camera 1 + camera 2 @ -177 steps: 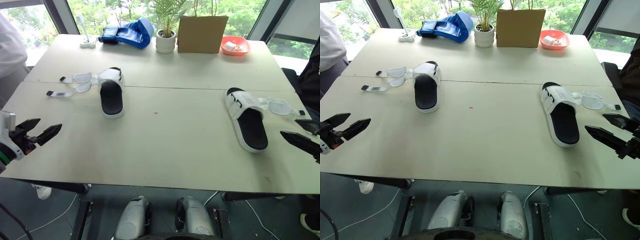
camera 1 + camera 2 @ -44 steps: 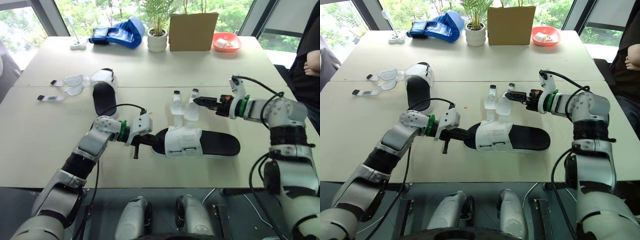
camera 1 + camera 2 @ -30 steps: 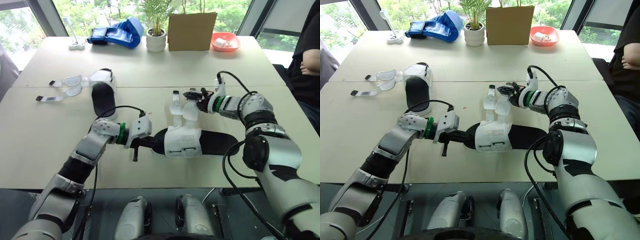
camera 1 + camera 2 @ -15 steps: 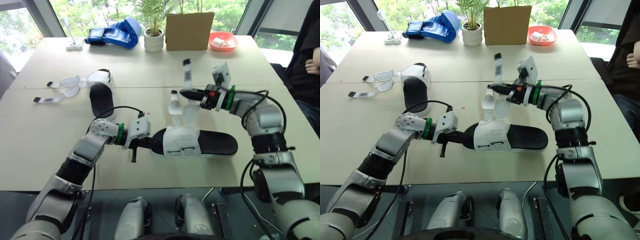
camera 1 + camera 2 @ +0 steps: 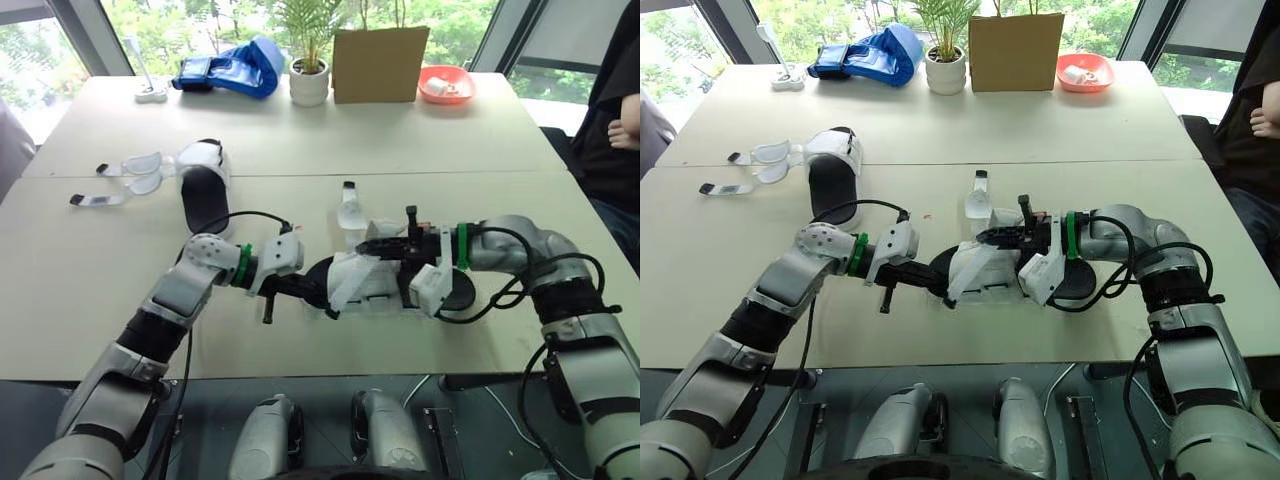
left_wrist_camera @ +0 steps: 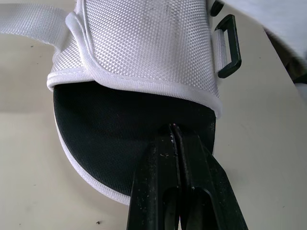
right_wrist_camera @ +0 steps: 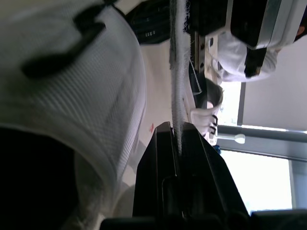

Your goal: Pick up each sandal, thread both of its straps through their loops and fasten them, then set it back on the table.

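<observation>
White mesh over a black sole: the sandal (image 5: 372,290) lies on its side-to-side line near the middle of the tabletop (image 5: 500,140), between my two arms. My left end effector (image 6: 175,129) is clenched shut on top of the black footbed at the end of the sandal nearest it, fingers pressed together with nothing between them. A black plastic loop (image 6: 229,45) sits on the side of the mesh upper, close to those fingers. My right end effector (image 7: 176,130) is pinched tight on one white strap (image 5: 345,284), which runs slantwise across the upper and down toward the near edge of the sole. The sandal's second strap (image 5: 348,208) lies flat on the tabletop, pointing away from me, unfastened, with a dark tip at its far end. Well apart, on my left, the other sandal (image 5: 205,185) rests sole down, and its two loose straps (image 5: 135,165) are spread out beside it on the side away from the centre. Along the far edge of the tabletop stand a blue bag (image 5: 235,72), a potted plant (image 5: 309,80) in a white pot, a brown cardboard box (image 5: 380,62) just beside it, and an orange-red bowl (image 5: 447,85). A person (image 5: 615,110) in dark clothing is at the right edge of the tabletop.
</observation>
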Robot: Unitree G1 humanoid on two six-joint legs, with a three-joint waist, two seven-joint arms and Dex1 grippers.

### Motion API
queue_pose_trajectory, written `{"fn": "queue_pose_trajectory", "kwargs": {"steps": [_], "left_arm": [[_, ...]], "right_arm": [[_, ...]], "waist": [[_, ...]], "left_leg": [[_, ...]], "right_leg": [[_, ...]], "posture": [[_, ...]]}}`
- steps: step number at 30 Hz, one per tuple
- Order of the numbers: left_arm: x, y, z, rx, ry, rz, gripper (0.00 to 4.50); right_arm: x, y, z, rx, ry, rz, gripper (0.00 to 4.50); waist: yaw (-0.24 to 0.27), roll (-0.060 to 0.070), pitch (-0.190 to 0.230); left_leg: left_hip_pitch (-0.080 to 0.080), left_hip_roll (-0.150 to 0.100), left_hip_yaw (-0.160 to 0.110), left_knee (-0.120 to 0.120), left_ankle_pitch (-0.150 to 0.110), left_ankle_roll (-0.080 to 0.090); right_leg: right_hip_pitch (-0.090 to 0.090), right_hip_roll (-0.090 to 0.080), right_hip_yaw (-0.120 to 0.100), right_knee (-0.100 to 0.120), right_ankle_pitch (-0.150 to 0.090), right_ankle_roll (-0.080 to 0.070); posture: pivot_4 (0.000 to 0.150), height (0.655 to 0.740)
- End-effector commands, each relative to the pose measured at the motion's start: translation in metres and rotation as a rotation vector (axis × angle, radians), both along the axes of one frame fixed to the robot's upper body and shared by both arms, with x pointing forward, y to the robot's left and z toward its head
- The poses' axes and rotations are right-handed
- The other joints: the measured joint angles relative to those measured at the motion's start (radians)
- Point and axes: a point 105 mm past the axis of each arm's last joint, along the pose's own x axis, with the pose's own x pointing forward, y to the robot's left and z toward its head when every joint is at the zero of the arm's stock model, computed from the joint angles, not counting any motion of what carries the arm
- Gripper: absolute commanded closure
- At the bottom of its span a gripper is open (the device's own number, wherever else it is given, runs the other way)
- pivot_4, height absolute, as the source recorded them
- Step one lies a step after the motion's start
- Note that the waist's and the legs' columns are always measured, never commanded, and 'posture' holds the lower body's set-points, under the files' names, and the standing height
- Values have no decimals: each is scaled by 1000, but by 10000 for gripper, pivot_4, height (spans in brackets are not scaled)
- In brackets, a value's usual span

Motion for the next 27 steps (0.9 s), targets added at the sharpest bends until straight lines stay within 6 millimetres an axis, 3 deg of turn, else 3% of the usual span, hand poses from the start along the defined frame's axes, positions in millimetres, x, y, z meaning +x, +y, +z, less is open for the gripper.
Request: {"fn": "queue_pose_trajectory", "kwargs": {"steps": [1, 7, 11, 14, 16, 17, 19, 20, 22, 23, 25, 27], "left_arm": [[-4, -3, -8, 27, 29, -23, 45000], [-7, -4, -9, 22, 43, -30, 45000], [-6, -5, -8, 12, 57, -26, 45000], [-7, -6, -9, 9, 64, -32, 45000], [-7, -6, -9, 10, 64, -35, 45000], [-7, -7, -9, 12, 64, -42, 45000], [-7, -9, -10, 13, 62, -51, 45000], [-7, -9, -10, 13, 61, -54, 45000], [-6, -10, -10, 11, 60, -56, 45000], [-6, -10, -9, 11, 58, -57, 45000], [-5, -11, -9, 9, 56, -58, 45000], [-5, -11, -9, 9, 54, -58, 45000]], "right_arm": [[2, -5, 18, 31, -45, -3, 30908], [-26, -12, 50, 108, -39, -18, 666], [-49, -20, 67, 217, 167, -126, 666], [-62, -32, 64, 394, 598, -339, 666], [-69, -32, 61, 421, 738, -394, 666], [-73, -36, 65, 573, 964, -462, 666], [-99, -36, 49, 657, 1498, -570, 666], [-112, -34, 44, 648, 1678, -603, 666], [-128, -31, 39, 624, 1852, -627, 666], [-134, -32, 26, 608, 1924, -692, 666], [-140, -34, 3, 647, 2064, -820, 666], [-140, -33, -6, 681, 2110, -865, 666]], "waist": [[0, 0, 0], [6, 0, 0], [17, 0, 0], [23, 0, 0], [22, 0, 0], [21, 0, 0], [24, 2, 0], [26, 2, 0], [23, 0, 0], [23, 1, 0], [25, 1, 0], [26, 0, 0]], "left_leg": [[0, 0, 0, 0, 0, 0], [0, 0, 0, 0, 0, 0], [1, 0, -2, 0, 0, 0], [1, 0, -3, 1, 0, 0], [1, 0, -5, 2, 0, 1], [1, 0, -6, 3, -1, 1], [0, 0, -6, 2, -1, 2], [0, 0, -8, 2, -1, 2], [-3, 0, -14, 2, -2, 2], [-3, 0, -15, 2, -2, 2], [-3, 0, -15, 2, -2, 3], [-4, -1, -16, 3, -2, 3]], "right_leg": [[0, 0, 0, 0, 0, 0], [0, 0, 0, 0, 0, 0], [1, -3, 0, -1, 0, 0], [2, -5, -1, 0, 0, 0], [3, -6, -3, -1, 1, -1], [3, -7, -3, -1, 1, -1], [3, -8, -4, -1, 1, -2], [4, -9, -6, -1, 1, -2], [5, -10, -11, -4, 0, -2], [5, -10, -12, -5, 0, -3], [6, -10, -12, -5, 0, -2], [6, -11, -13, -5, 0, -2]], "posture": [[1500, 7214], [1500, 7214], [1500, 7214], [1500, 7214], [1500, 7214], [1500, 7214], [1500, 7214], [1500, 7214], [1500, 7214], [1500, 7214], [1500, 7214], [1500, 7214]]}}
